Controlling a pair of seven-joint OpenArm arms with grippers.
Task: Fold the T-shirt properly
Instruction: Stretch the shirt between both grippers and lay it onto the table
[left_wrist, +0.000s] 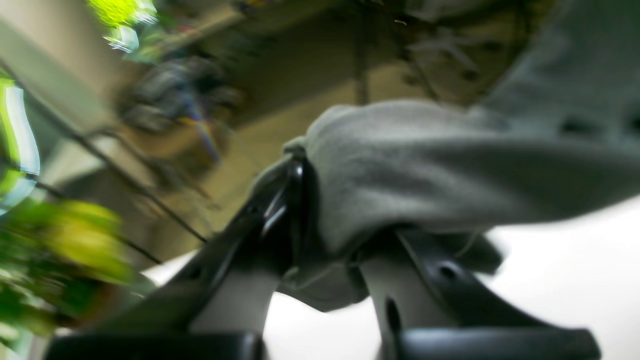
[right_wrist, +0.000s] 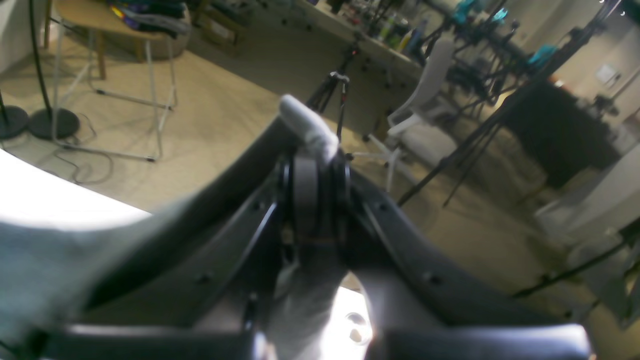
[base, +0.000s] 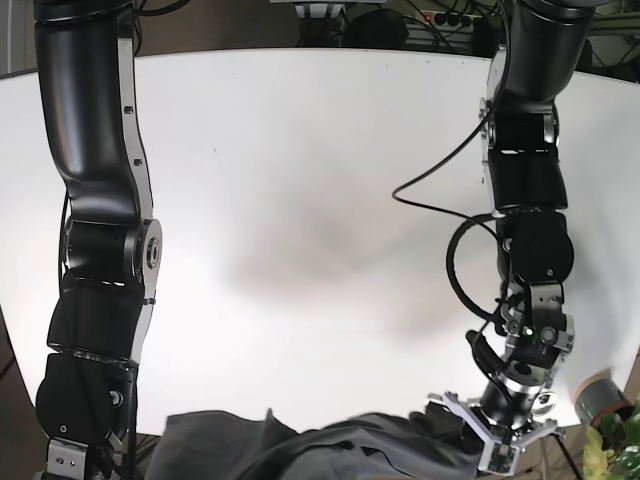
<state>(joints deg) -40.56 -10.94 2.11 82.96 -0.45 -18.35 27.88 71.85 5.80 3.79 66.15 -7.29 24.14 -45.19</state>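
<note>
The dark grey T-shirt (base: 330, 445) hangs in the air above the front edge of the white table (base: 300, 170), lifted at both ends. In the left wrist view my left gripper (left_wrist: 312, 200) is shut on a thick fold of the shirt (left_wrist: 410, 165), which drapes over the right finger. It also shows in the base view (base: 497, 448) at the shirt's right end. In the right wrist view my right gripper (right_wrist: 315, 165) is shut on the shirt, with a tuft of cloth (right_wrist: 306, 125) sticking out past the tips and more cloth (right_wrist: 50, 260) hanging left. Its fingers are below the base view's edge.
A black cable (base: 440, 180) loops beside the left arm. A grey round object (base: 592, 395) and green leaves (base: 620, 445) sit at the table's front right corner. Beyond the table, the right wrist view shows a stool (right_wrist: 125, 60), a tripod (right_wrist: 335, 95) and an office chair (right_wrist: 425, 100).
</note>
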